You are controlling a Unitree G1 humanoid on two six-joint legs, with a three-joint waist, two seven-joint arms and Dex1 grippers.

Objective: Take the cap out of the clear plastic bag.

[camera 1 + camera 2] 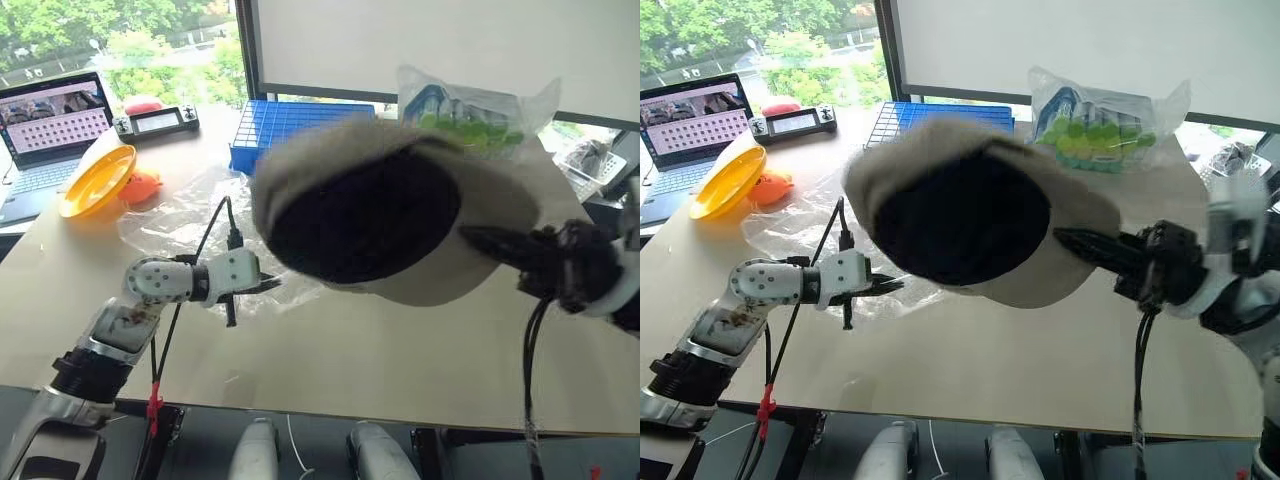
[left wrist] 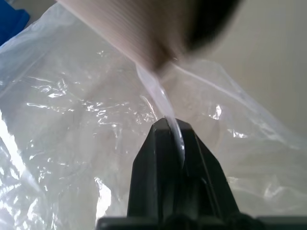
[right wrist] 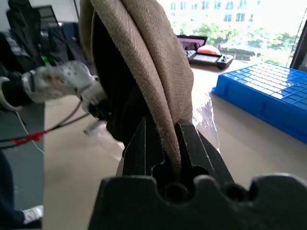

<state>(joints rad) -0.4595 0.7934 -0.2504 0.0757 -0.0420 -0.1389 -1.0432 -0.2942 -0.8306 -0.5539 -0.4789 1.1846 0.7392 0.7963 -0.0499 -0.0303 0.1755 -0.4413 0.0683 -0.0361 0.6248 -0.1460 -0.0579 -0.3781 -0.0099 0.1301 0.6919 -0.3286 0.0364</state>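
The beige cap hangs in the air above the table, its dark inside facing me. My right gripper is shut on its brim edge, and the tan fabric runs up from between the black fingers. The clear plastic bag lies crumpled on the table to the left, below the cap. My left gripper is shut on a pinched fold of that film at the bag's near edge. The cap is out of the bag and apart from it.
A yellow-orange plate and a small orange toy sit at the table's left, by a laptop. A blue crate and a clear bag of green-topped items stand at the back.
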